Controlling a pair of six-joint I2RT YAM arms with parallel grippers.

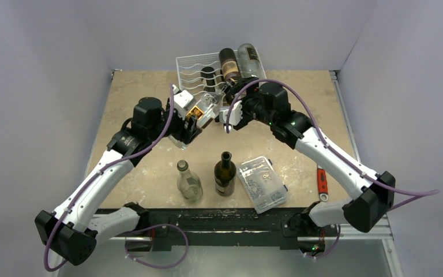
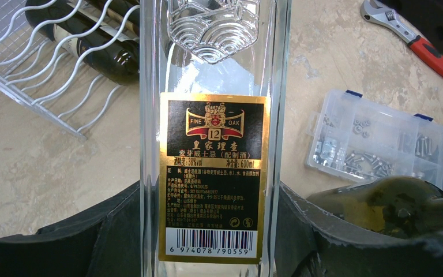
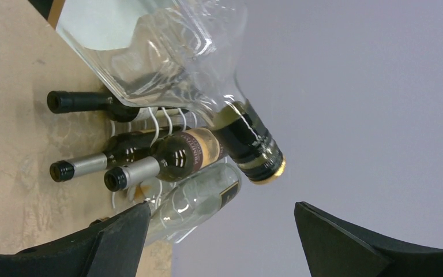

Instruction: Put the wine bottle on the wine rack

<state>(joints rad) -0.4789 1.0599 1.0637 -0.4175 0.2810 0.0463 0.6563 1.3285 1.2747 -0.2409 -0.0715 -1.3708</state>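
Near wine rack (image 1: 193,69), left fingers (image 2: 115,234) clamp clear bottle (image 2: 216,69); label (image 2: 212,179) legible only wrist-side; right fingers (image 3: 121,236) spread.

A robotics lab cell is indicated: desk (image 1: 300,98) boxed by blank white walls (image 1: 46,75), adjustable wrench (image 1: 322,182) and parts box (image 1: 262,183) present.

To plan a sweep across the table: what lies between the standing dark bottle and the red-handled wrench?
A clear plastic box of small parts lies between the dark bottle and the wrench. The top view shows this plainly.
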